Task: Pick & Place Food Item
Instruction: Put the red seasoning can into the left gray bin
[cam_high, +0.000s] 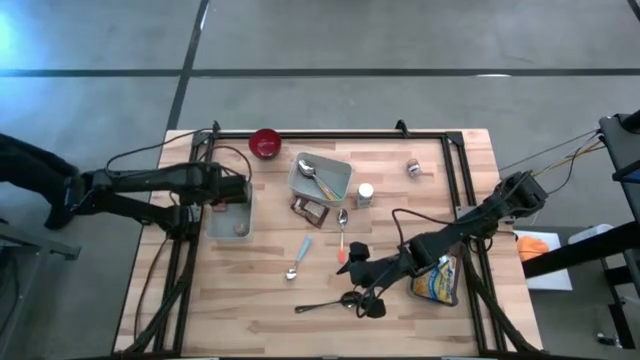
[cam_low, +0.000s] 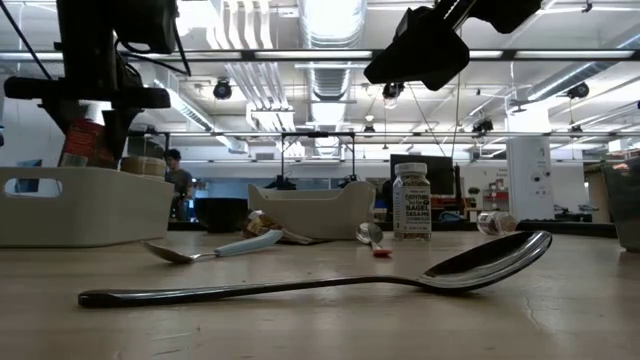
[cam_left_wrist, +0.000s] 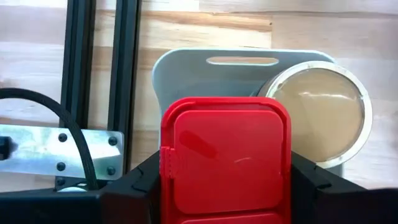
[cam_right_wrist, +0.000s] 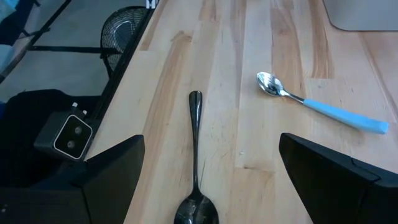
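Note:
My left gripper is shut on a container with a flat red lid. It holds the container over a grey bin at the table's left. A jar with a tan lid lies in that bin. In the low view the container shows its label just above the bin's rim. My right gripper stands open near the table's front, above a black spoon that lies flat on the wood. My left gripper pinches the red-lidded container between its two fingers, one on each of two opposite sides just below the lid. The fingers come from above, pointing steeply down. The container sits upright, lid up, lifted clear over the bin.
A second grey bin holds a spoon. Nearby are a red bowl, a white bottle, a small jar, a blue-handled spoon, an orange-handled spoon and a snack bag. Black frame rails run beside the left bin.

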